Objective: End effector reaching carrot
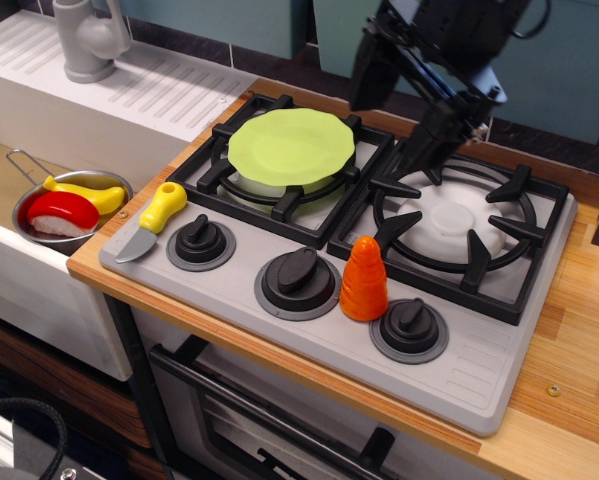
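**Gripper high at rear of hob; carrot untouched at front panel**

Above the back edge of the right burner grate [457,215], the end effector [401,120] hangs clear of the surface, its two long dark fingers [367,72] spread apart and grasping nothing. One finger sits over the gap between the two grates; the other points down toward the rear of the right grate.

The carrot [364,279] stands upright below and forward of the jaws, on the grey control panel, between the middle knob [298,280] and the right knob [410,326]. It is well apart from the fingertips, with the front bars of the right grate lying between.

Risks, as judged: the carrot is glossy, tapered and tall on a narrow base, so a finger arriving off-centre or from the side would likely tip it over or knock it off the panel's front edge. A low, direct path risks a fingertip catching on the raised grate bars. A descent too wide may strike either adjacent knob, each just beside the carrot.

Clearance: open air above the right grate and directly above the carrot permits a high traverse and then a vertical drop. The green plate [291,145] to the jaws' side lies off the likely path. The yellow-handled knife [153,220] is well away.
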